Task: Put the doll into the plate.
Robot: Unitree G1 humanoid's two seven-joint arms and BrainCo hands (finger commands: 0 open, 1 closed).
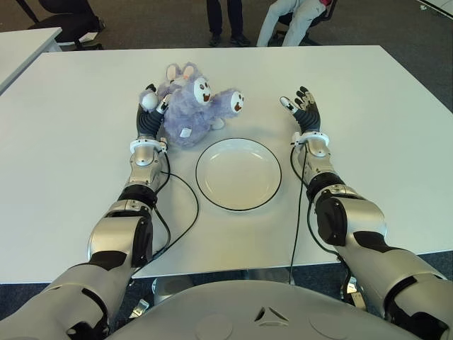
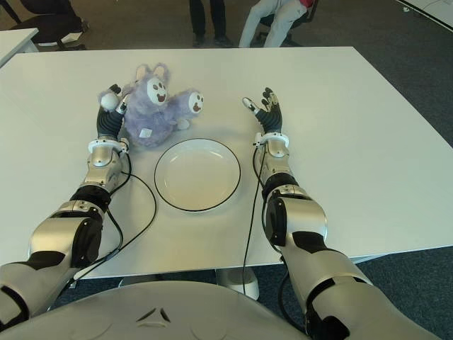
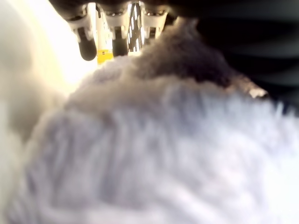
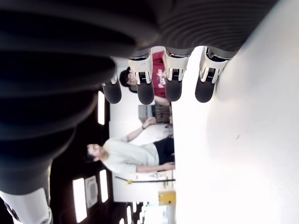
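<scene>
The doll (image 1: 192, 106), probably light and squashy, is being pressed at its flank, beside the plate (image 1: 238, 174), by the left hand (image 1: 149, 113), which is open, while the right hand (image 1: 303, 108) is being held spread.

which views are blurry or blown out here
Left wrist view: the doll fills the frame as soft, out-of-focus fur, with a washed-out bright patch beyond the left hand. Right wrist view: the table glares nearly pure white. Both eye views are evenly lit and sharp.

Office, white tables (image 1: 396, 142), swivel chair (image 1: 67, 21)
</scene>
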